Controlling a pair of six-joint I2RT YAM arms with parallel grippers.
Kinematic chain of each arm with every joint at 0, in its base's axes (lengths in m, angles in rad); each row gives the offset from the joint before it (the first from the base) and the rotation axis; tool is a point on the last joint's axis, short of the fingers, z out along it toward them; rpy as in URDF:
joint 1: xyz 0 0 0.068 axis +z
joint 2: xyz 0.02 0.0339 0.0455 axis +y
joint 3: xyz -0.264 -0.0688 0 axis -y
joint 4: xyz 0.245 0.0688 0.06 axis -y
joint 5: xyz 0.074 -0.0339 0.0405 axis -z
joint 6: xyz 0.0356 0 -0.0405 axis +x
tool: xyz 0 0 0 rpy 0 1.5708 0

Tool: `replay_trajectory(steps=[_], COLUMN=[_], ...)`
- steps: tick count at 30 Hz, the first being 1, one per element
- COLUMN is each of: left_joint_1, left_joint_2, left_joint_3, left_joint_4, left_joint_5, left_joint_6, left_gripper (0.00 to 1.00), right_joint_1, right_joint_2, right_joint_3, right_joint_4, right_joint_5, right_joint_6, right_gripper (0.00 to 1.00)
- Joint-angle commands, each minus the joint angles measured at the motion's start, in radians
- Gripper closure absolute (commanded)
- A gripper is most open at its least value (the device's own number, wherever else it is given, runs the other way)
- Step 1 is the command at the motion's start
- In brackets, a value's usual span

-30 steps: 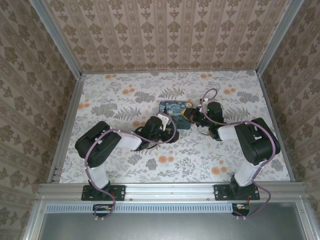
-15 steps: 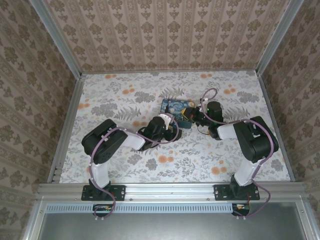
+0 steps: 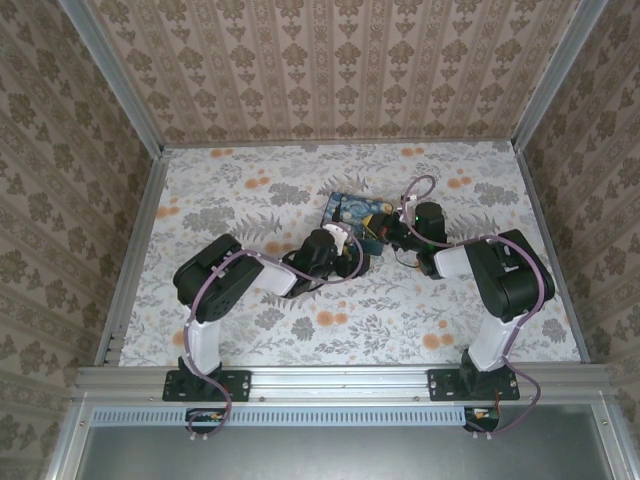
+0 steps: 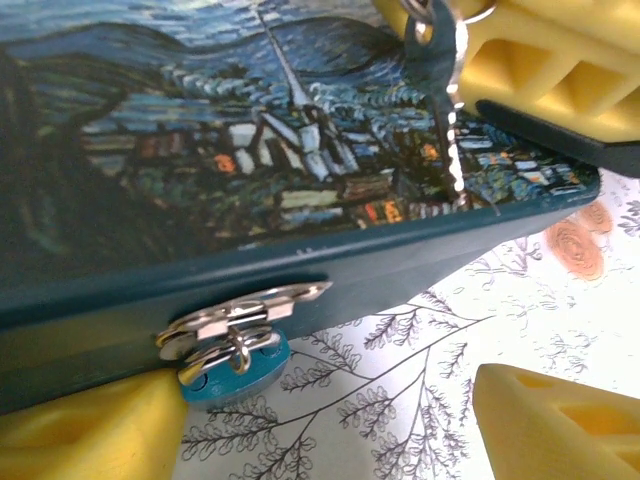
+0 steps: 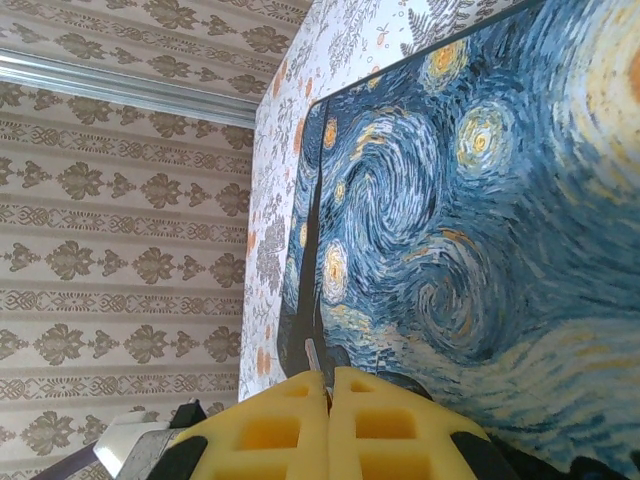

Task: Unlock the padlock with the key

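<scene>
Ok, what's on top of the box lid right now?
The key, pinched in the right gripper, points tip-down at the lid near its front edge. The padlock hangs below, on the hasp. The closed lid hides the inside.

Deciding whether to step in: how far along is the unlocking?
Done: the right gripper has the key pinched, blade pointing at the box. In hand: the open left gripper sits by the padlock, which hangs on the hasp, no key in it. Left: insert, turn, free the shackle.
</scene>
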Motion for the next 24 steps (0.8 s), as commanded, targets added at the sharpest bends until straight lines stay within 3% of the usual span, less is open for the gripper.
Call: replay_trajectory(steps=[1, 11, 24], left_joint_1=[0.012, 0.04, 0.04], left_joint_2=[0.041, 0.045, 0.048], left_joint_3=[0.002, -0.025, -0.043], left_joint_4=[0.087, 0.228, 0.274], left_joint_5=[0.115, 0.197, 0.166], left_joint_6=[-0.082, -0.192, -0.246], left_gripper=[0.24, 0.24, 0.24], right_joint_1=[-0.006, -0.01, -0.012], right_joint_2=[0.029, 0.035, 0.048], right_joint_3=[0.002, -0.002, -0.002], right_joint_4=[-0.019, -0.018, -0.011], right_joint_5=[-0.015, -0.015, -0.014], right_joint_6=[0.009, 0.007, 0.011], right_gripper=[1.0, 1.0, 1.0])
